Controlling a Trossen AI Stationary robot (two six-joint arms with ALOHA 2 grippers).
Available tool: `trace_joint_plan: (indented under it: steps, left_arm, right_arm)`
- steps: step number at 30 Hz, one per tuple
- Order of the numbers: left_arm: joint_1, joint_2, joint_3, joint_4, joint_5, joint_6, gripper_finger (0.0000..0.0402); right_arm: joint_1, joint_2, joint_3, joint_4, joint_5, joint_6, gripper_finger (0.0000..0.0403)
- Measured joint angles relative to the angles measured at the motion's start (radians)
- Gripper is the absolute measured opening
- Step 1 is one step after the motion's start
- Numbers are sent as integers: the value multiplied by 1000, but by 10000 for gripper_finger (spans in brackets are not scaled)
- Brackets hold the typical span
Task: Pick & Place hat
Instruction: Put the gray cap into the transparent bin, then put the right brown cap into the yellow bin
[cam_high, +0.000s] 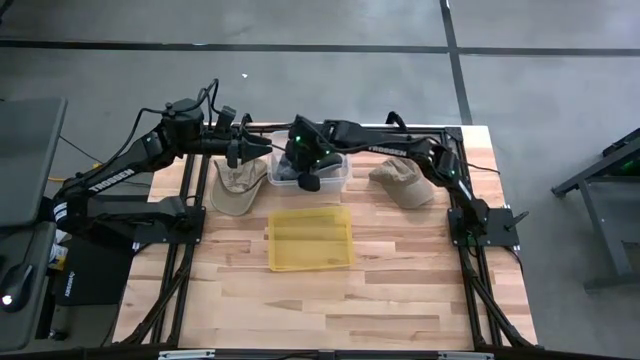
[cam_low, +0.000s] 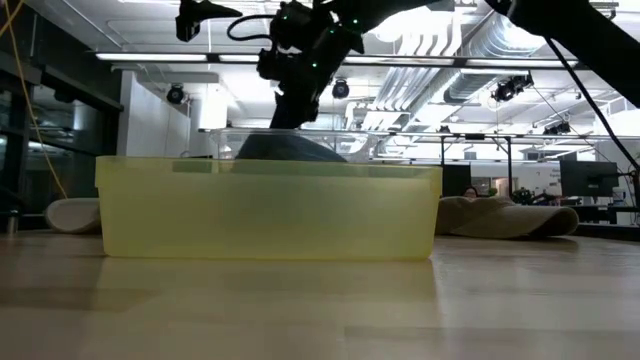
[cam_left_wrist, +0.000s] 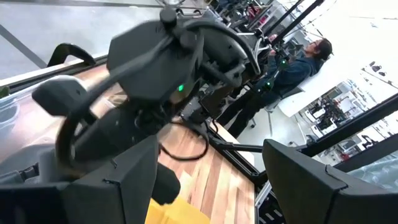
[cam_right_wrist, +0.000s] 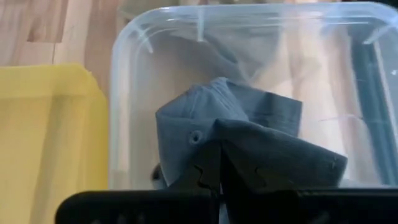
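Observation:
A grey-blue hat (cam_right_wrist: 249, 124) sits bunched inside a clear plastic bin (cam_right_wrist: 124, 74) at the table's far middle (cam_high: 340, 175). My right gripper (cam_right_wrist: 219, 168) reaches across from the right and is shut on it. In the low view the hat's dark dome (cam_low: 290, 148) shows in the bin, behind a yellow bin (cam_low: 270, 210). Whether the hat rests on the clear bin's floor is not visible. My left gripper (cam_high: 235, 152) hangs open above the table, just left of the clear bin, with nothing between its fingers (cam_left_wrist: 124, 180). My right gripper pinches a raised fold of the hat's cloth (cam_right_wrist: 217, 134) between its two fingers (cam_right_wrist: 208, 165). The fingers slant down from above and from the table's right side. The rest of the hat spreads out below the fingers inside the clear bin.
The yellow bin (cam_high: 311, 238) stands on the table just nearer than the clear bin. One tan hat (cam_high: 238, 187) lies left of the clear bin, under my left gripper, and another tan hat (cam_high: 403, 186) lies to its right. A person (cam_left_wrist: 305, 59) sits beyond the table.

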Motion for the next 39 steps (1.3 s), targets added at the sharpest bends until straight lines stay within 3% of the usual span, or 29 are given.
trace_joint_plan:
  steps: [20,26,39]
  left_arm:
    - [0,0,0,-38,1,0,266]
    - [0,0,0,-46,1,1,266]
    - [0,0,0,-55,2,43,266]
  right_arm:
    - [-4,-76,3,-52,47,30,0]
    - [-7,-158,3,-171,169,68,0]
    - [-90,-270,2,-438,244,189,0]
